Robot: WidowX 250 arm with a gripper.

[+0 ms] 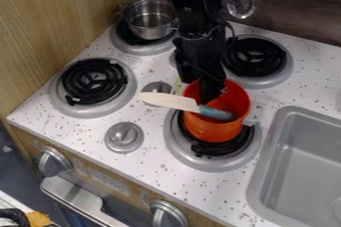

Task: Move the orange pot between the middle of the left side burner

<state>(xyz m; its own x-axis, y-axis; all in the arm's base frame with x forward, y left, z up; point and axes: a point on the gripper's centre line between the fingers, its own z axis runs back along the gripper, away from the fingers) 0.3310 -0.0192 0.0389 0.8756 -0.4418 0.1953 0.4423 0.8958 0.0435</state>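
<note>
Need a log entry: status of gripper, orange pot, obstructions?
Gripper at orange pot, far side. Pot on burner beside sink. Blue-handled knife across pot's opening.

Readable text: none, neither words nor numbers.
Front panel [130,175]: a pale, print-like patch sits on the wood-toned face between the left front knob [55,161] and the right front knob [168,214], too faint to read.
Beside the left front knob: small light marks on the panel, just to its right, too small to make out.
Beside the right front knob: a faint light mark near its upper left, also illegible.
</note>
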